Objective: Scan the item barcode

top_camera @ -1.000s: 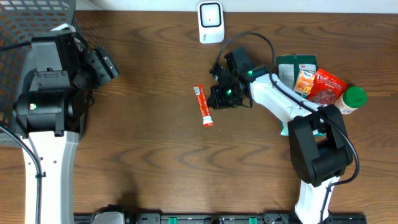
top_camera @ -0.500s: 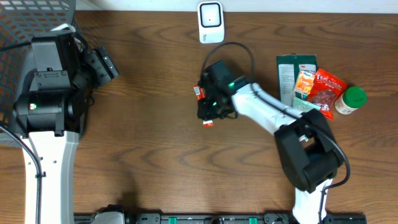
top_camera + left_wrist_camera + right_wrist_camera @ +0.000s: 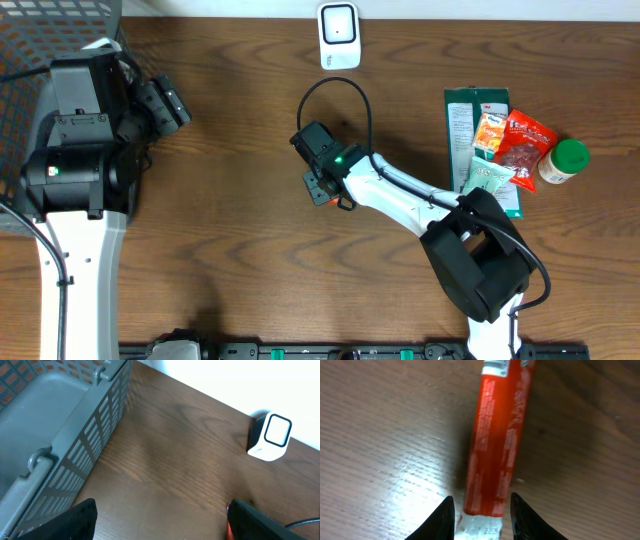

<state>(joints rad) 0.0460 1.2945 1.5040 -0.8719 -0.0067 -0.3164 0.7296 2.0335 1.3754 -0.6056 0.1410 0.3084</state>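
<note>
Right arm: reaches from its base across the table point(image 3: 230, 240) in a long low line. Its wrist is bent down over a spot on the robot's side of the scanner point(image 3: 339, 35) and slightly to that unit's left.

Right gripper point(image 3: 483, 504): jaws parted and astride the red stick packet point(image 3: 495, 445), a narrow strip of wood showing on each side. No grip is evident.

Packet: lies flat on the table. Its long axis runs straight out from the right wrist camera, with the far end leaning slightly right. The white printed end sits between the fingertips. The overhead view hides most of it.

Left arm: folded, far to the left of the scanner.

Left gripper point(image 3: 162, 510): jaws wide apart and holding nothing
</note>
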